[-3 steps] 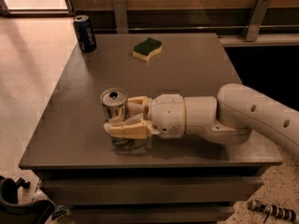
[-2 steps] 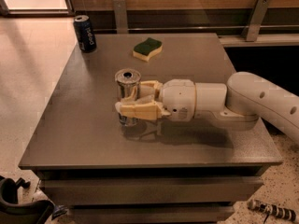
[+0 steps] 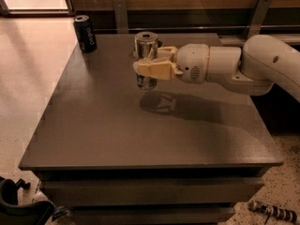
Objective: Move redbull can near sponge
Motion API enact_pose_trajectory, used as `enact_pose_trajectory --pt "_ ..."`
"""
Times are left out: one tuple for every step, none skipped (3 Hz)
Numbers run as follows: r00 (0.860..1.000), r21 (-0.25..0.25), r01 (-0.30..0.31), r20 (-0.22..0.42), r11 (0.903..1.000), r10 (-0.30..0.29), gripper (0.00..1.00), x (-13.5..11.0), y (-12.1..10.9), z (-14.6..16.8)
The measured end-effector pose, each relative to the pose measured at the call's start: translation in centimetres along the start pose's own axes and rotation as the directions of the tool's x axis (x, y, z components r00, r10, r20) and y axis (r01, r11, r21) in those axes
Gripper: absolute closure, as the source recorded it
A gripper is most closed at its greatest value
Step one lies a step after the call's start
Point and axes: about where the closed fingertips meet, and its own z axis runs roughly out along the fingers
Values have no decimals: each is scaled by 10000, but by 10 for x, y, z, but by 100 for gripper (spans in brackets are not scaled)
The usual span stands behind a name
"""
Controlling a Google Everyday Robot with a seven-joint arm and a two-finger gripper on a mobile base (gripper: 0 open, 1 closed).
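One redbull can, clamped in the hand, hangs above the tabletop's middle; next, lower it beside the unseen sponge.

Jaws, redbull can over tabletop; dark can far-left

We saw a square, dark grey-brown table filling the middle of the frame, its top smooth and matte, with a stepped base below its front edge. Standing upright on it, at the corner in the upper left of the frame, was a short dark blue can. Above the upper middle of the top hung the gripper, its fingers clasped around the redbull can, which was clear of the surface; their shadow lay on the table just below.
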Motion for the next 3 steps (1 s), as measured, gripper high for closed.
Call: enact_pose_trajectory --pt "9998 908 85 -211 9958 -66 100 -3 -58 -5" --pt "9999 2061 7 140 9785 -37 100 10 -125 -13" --pt "9994 2733 45 328 9619 -140 100 21 -160 -21"
